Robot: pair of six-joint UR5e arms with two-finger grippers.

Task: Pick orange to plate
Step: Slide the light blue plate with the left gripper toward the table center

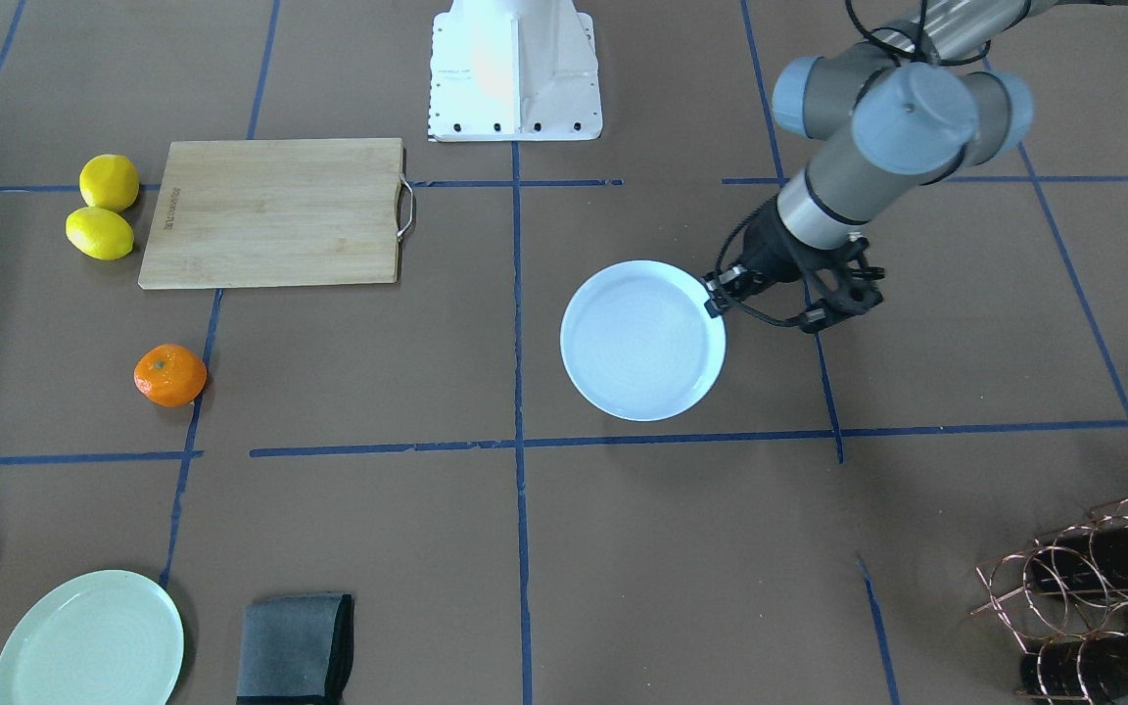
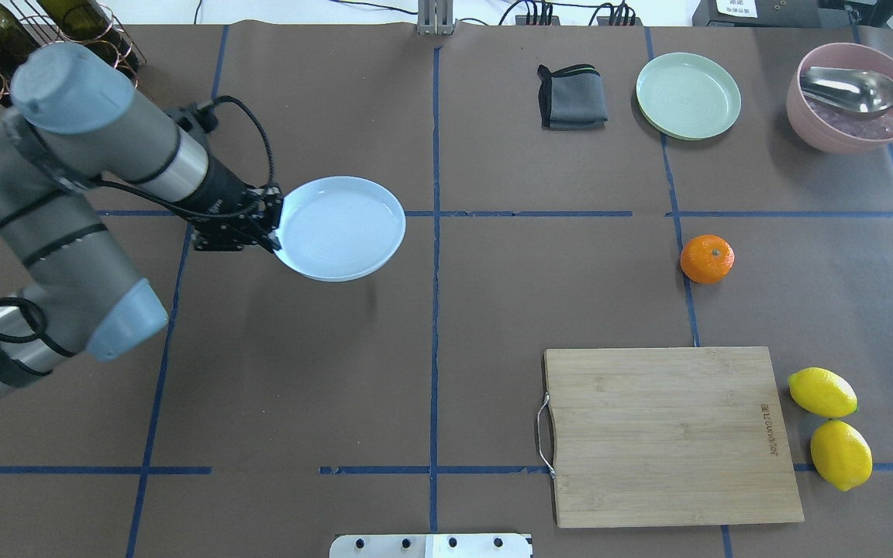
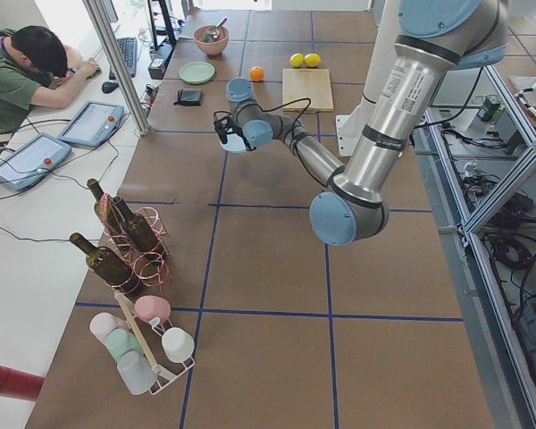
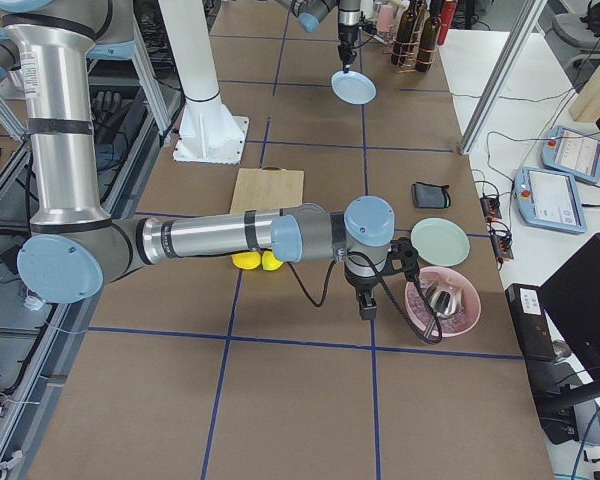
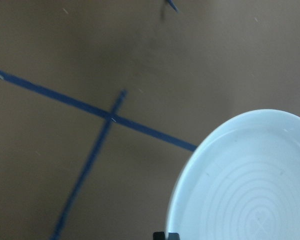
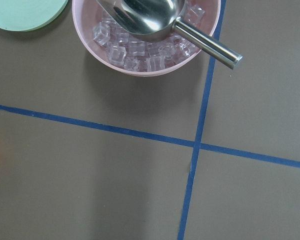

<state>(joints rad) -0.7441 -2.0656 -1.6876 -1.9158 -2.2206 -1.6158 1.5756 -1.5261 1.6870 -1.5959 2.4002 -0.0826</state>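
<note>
Your left gripper has its jaws drawn close together, pinching the left rim of the white plate, and nothing else touches them. The plate hangs from that one grip above the brown surface, in its left half and just left of the centre tape line, with its shadow on the paper beneath. Its hollow face is turned upward, and whether it sits level or tips a little you cannot tell from these views. Your right gripper hovers over the far right of the surface, just beside the pink bowl. Whether its jaws are open or closed cannot be told, since only the side view shows them. The orange rests on the right half of the surface, well apart from the held plate. It sits beyond the far right corner of the cutting board and nearer than the green plate. Its stem dot points up, and being round it has no clear long axis. Counting for you: one orange, two lemons touching at the board's right edge, two plates, one board, one folded grey cloth, and one bowl of ice with one metal scoop.
</note>
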